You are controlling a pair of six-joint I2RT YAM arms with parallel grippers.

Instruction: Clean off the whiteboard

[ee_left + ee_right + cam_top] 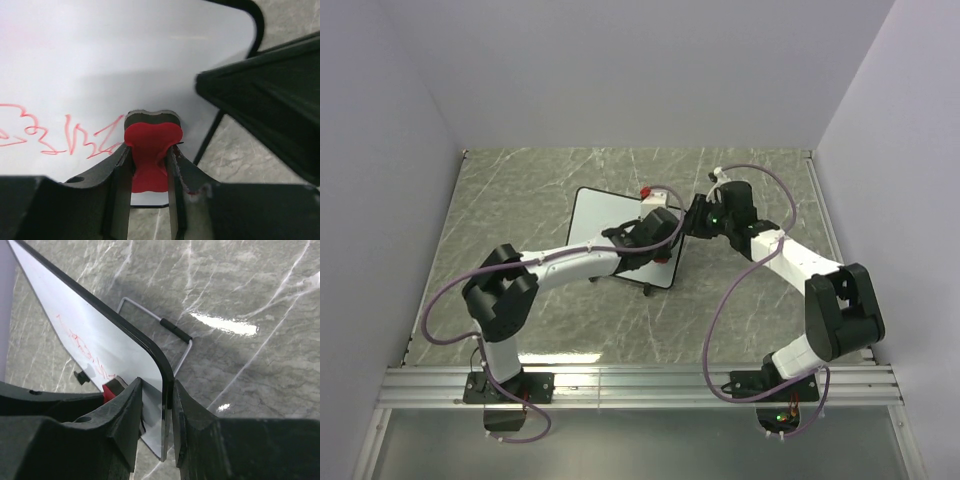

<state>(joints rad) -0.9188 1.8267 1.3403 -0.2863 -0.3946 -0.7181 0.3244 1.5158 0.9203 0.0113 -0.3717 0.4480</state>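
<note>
Both arm bases sit at the near edge of the bench (520,190), which has a grey marble-look top. The left arm reaches forward and right over the whiteboard (600,215), which lies mid-bench between the two arms, slightly left of centre. Left pincer (150,150) is closed on a red bow-shaped eraser (152,135), with a finger on each side of its waist and the black felt end pointing at the board face. The felt is at the white surface near the board's right rim. Can't tell whether it is in contact or just off. Red scribble (65,135) sits just left of the eraser, on the lower left of the face in the left wrist view. The rest of the visible face is white. The right arm bends in from the right side. Right pincer (157,386) is clamped on the board's black rim at a rounded corner, one finger on the front face and one behind. In the right wrist view the board stands tilted off the bench, not flat. Behind it a bent wire support (172,327) with a short black sleeve rests on the bench. Beyond that are bare bench and plain pale walls (640,70) on three sides.
</note>
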